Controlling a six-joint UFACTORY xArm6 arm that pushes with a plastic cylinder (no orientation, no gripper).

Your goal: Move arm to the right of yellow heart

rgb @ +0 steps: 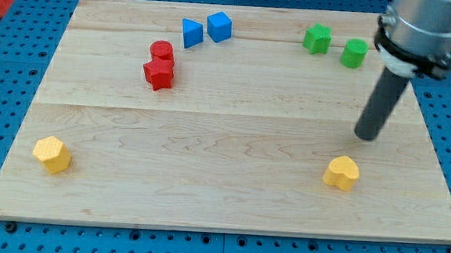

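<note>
One step left | my tip (367,137) rests on the surface (229,197), above-right of the yellow heart (342,173), apart | no fingers fitted; must drop level beside it.

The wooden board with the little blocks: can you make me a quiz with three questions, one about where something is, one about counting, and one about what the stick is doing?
1. Where is my tip relative to the yellow heart?
A. Above it, slightly toward the view's right
B. Far to the view's left
C. Directly below it

2. How many yellow blocks lie on the wooden board?
A. One
B. Two
C. Four

3. Is my tip touching any block?
A. Yes, the heart
B. Yes, a green block
C. No, none

Answers:
1. A: the rod ends just up and right of the heart.
2. B: the heart, plus a yellow block at the view's lower left.
3. C: bare wood shows all round the tip.
</note>
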